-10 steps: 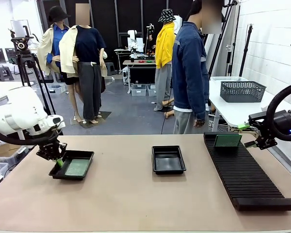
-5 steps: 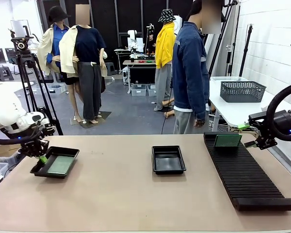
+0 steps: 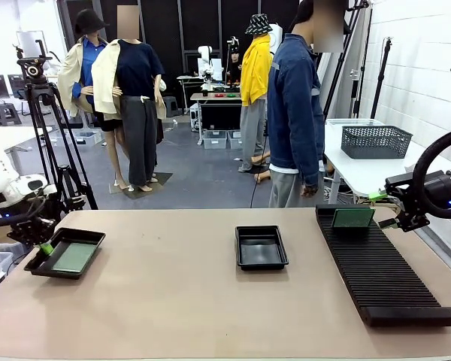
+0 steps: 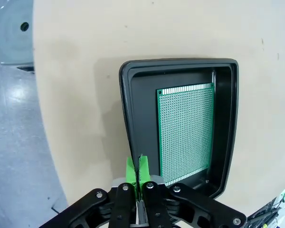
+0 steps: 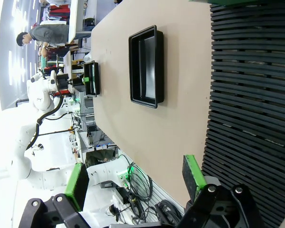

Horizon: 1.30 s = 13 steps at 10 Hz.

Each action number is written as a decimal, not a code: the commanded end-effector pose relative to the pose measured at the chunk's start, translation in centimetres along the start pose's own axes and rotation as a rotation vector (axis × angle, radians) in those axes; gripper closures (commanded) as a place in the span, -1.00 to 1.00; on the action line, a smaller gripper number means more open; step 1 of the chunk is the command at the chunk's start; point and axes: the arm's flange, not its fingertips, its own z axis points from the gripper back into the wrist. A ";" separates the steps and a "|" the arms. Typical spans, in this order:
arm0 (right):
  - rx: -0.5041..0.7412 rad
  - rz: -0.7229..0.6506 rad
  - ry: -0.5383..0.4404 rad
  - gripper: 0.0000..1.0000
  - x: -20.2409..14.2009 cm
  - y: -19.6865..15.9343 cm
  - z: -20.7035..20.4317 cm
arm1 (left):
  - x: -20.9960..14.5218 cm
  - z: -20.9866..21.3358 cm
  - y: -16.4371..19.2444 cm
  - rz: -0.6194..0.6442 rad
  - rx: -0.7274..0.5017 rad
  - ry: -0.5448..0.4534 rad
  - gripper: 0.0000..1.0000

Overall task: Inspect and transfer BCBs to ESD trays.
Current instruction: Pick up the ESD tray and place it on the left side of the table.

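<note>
Ok quick rundown: the left gripper (image 3: 43,245) is clamped tight on the rim of a shallow black plastic tray (image 4: 126,109) w/ sloping walls. The tray's way over by the left edge of the tan table (image 3: 173,301). The left wrist cam shows the green pads pinched together right on that rim. A thin green perforated circuit board (image 4: 186,130) lies flat on the tray floor, lined up w/ the walls and nearer the long wall opposite the grip. Can't tell if the tray is resting on the table or held just off it tbh. A second black tray (image 3: 261,247), same shape, sits mid-table, well apart from the first, bare glossy floor showing. On the other side the right gripper (image 3: 382,210) hangs w/ jaws spread wide, nothing b/w them, just beside the far end of a long black ribbed rack (image 3: 379,271). A second green board (image 3: 352,217) stands upright in a slot at that end. A person in a blue jacket (image 3: 295,113) stands at the far side, approx b/w the middle tray and the rack. Behind them a dark mesh basket (image 3: 376,141) sits on a white side table.
</note>
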 end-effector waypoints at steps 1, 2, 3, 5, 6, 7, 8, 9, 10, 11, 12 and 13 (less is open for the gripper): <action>-0.004 -0.017 0.005 -1.00 0.2 0.2 -0.1 | 0.4 0.6 1.7 -0.030 0.010 0.029 1.00; -0.004 -0.017 0.005 -1.00 0.2 0.2 -0.1 | 0.3 0.9 2.6 -0.030 0.011 0.033 1.00; -0.004 -0.017 0.005 -1.00 0.2 0.2 -0.1 | 0.4 1.0 3.1 -0.023 -0.005 0.019 1.00; -0.004 -0.017 0.005 -1.00 0.2 0.2 -0.1 | 0.5 0.7 3.2 -0.023 -0.007 0.011 1.00; -0.004 -0.017 0.005 -1.00 0.2 0.2 -0.1 | 0.6 0.6 3.3 -0.021 -0.006 0.017 1.00; -0.004 -0.017 0.005 -1.00 0.2 0.2 -0.1 | 0.7 0.5 3.3 -0.009 -0.004 0.011 0.95; -0.004 -0.017 0.005 -1.00 0.2 0.2 -0.1 | 0.8 0.6 3.3 -0.009 -0.018 0.014 0.71; -0.004 -0.017 0.005 -1.00 0.2 0.2 -0.1 | 0.8 0.7 3.3 0.000 -0.011 0.016 0.36; -0.004 -0.017 0.005 -1.00 0.2 0.2 -0.1 | 0.7 0.7 3.3 0.001 -0.010 0.017 -0.02; -0.004 -0.017 0.005 -1.00 0.2 0.2 -0.1 | 0.7 0.9 3.1 0.036 0.032 0.030 -0.40; -0.004 -0.017 0.005 -1.00 0.2 0.2 -0.1 | 0.4 1.6 2.6 0.032 0.032 0.018 -0.79; -0.004 -0.017 0.005 -1.00 0.2 0.2 -0.1 | 0.2 2.6 2.1 0.030 0.024 -0.011 -1.00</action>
